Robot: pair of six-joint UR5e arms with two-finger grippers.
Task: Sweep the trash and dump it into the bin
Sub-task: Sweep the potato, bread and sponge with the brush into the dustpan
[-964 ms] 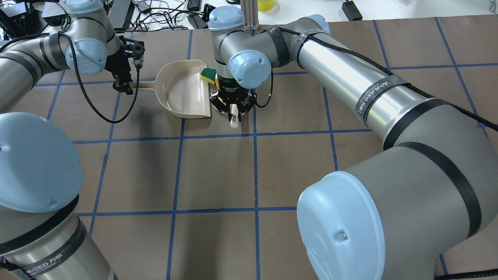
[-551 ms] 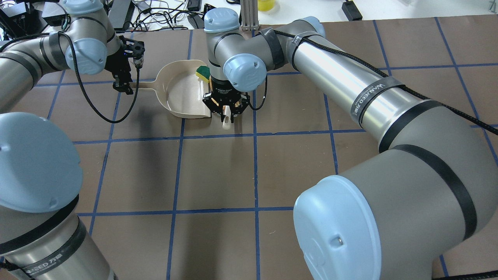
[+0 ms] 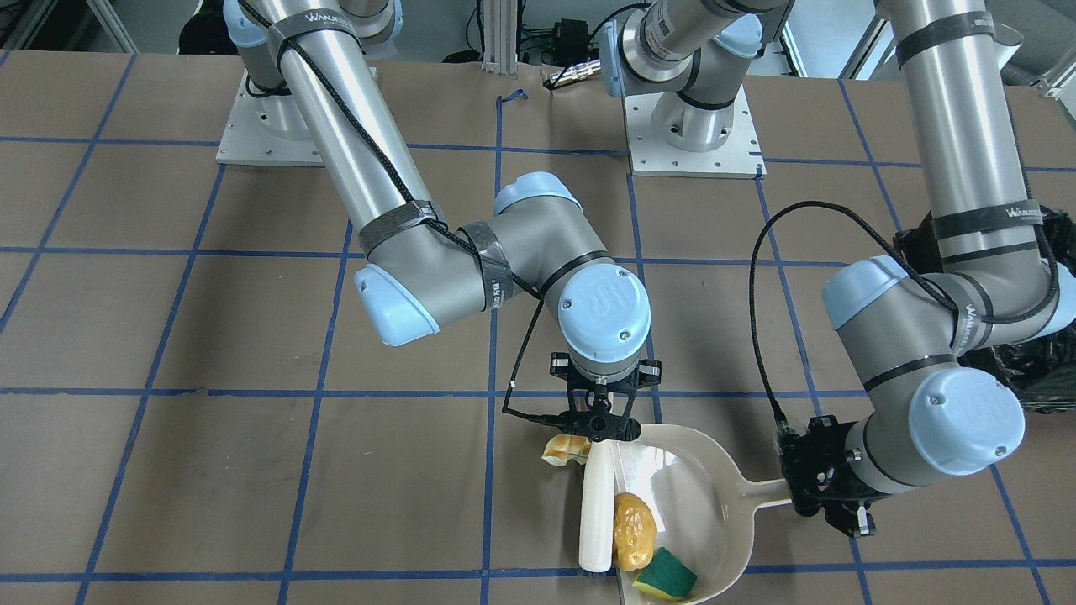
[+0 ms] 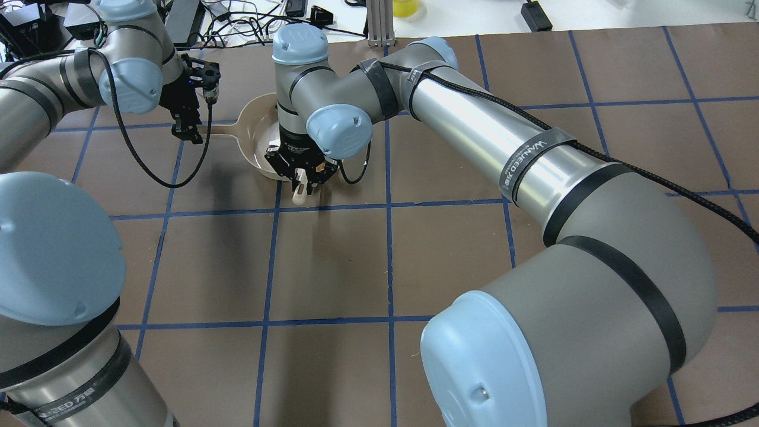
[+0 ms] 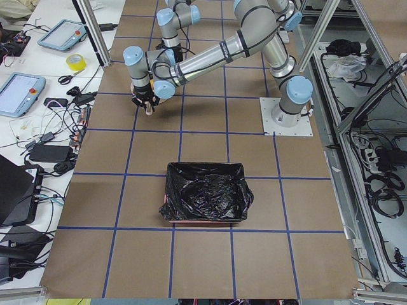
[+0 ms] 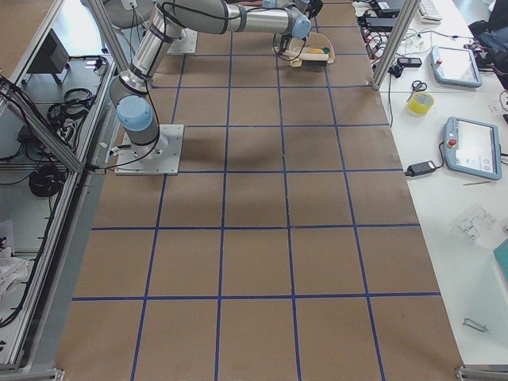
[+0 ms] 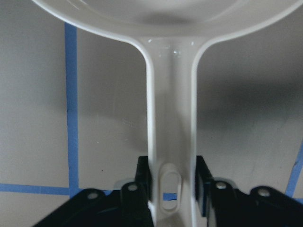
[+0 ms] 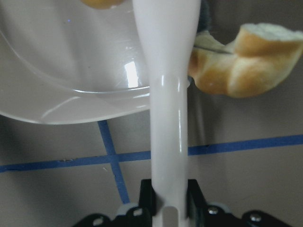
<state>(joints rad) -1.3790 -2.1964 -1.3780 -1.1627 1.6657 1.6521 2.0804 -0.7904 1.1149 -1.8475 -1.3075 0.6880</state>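
Since earlier, right gripper carrying brush over dustpan, jaws gripping it, left gripper jaws gripping dustpan handle, croissant partly hidden.

Beige dustpan and white brush on a brown table gridded with blue tape.
Set near the table's edge toward a white bench, brush lying along the pan's open mouth, pan handle pointing the opposite way. On the bench: a tablet with a red button, a second tablet, a yellow tape roll, scissors, tangled black cables.
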